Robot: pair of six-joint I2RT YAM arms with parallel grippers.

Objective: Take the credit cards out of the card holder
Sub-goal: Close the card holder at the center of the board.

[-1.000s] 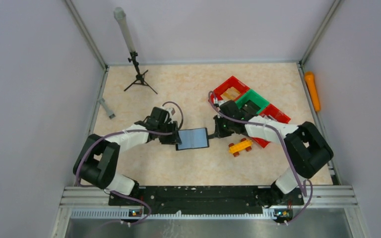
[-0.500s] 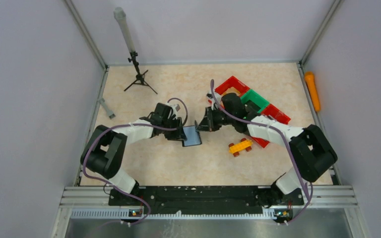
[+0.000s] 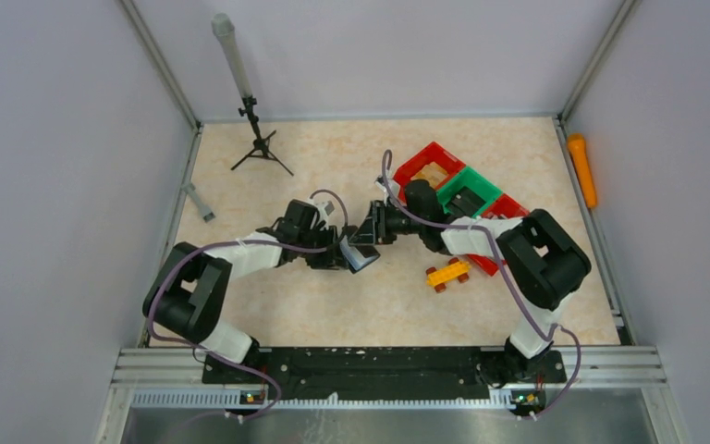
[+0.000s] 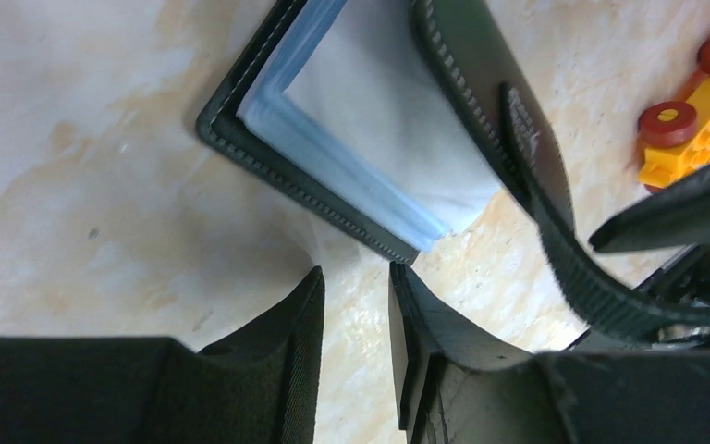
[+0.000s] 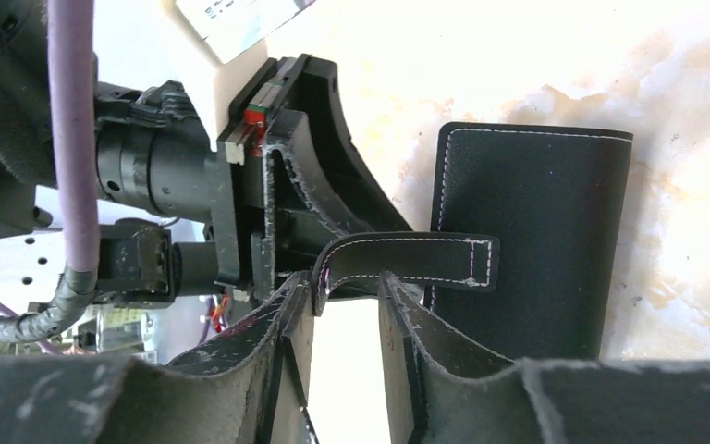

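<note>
Compared with one second earlier, the card holder (image 3: 362,255) is no longer lying spread flat. Its right leaf is standing up and leaning toward the robot's left, and both sets of fingers are sitting closer together over the middle of the table (image 3: 333,305). The right fingers (image 5: 397,314) are standing a narrow gap apart and gripping nothing, with the strap tab (image 5: 407,259) lying across their tips. The left fingers (image 4: 405,305) are likewise slightly parted and empty, hovering just short of the holder's lower corner. For a clean step, the left fingers should be pinning the lower leaf while the right fingers are folding the upper leaf over to close the holder; no card is showing distinctly. The holder's long axis is running roughly near-to-far, slightly slanted, with its black outer face turning toward the robot's right and its pale lining toward the left.
</note>
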